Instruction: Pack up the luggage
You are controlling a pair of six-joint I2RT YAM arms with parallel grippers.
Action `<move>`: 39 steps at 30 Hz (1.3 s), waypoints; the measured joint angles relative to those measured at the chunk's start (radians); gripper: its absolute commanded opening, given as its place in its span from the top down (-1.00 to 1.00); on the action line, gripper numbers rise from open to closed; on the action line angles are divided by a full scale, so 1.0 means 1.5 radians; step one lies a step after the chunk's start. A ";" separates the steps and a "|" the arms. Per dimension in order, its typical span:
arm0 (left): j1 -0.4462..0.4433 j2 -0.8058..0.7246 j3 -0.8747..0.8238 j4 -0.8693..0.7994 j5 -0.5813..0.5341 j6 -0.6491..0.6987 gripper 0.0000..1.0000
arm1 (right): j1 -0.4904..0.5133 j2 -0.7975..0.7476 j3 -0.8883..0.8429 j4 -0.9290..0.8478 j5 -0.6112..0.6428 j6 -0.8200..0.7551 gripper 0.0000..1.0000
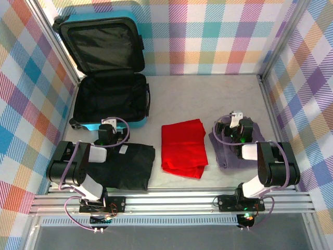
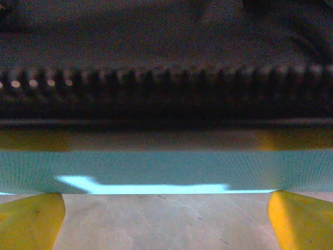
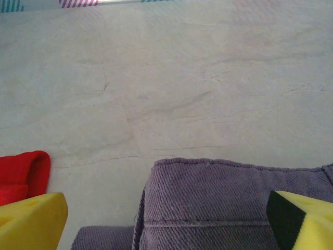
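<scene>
The left arm sits folded at lower left of the overhead frame, elbow out toward the left edge and wrist pointing up-frame. The left gripper is spread wide, with its yellow fingertips in the bottom corners of the wrist view. The right arm mirrors it at lower right, and the right gripper is spread equally wide.

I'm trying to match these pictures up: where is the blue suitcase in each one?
Top external: luggage upper left, lid open.
Left wrist: its turquoise shell spans the middle, close ahead.
Right wrist: faces purple cloth and red cloth.
Shared landmark: the grey table.
</scene>
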 measured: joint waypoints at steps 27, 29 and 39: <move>0.000 0.000 0.000 0.000 0.000 0.000 -1.00 | 0.000 0.000 0.000 0.000 0.000 0.000 -0.97; 0.000 0.000 0.000 0.000 0.000 0.000 -1.00 | 0.000 0.000 0.000 0.000 0.000 0.000 -0.97; 0.000 0.000 -0.018 0.038 0.000 0.000 -1.00 | 0.000 0.000 0.003 -0.005 0.007 0.000 -0.98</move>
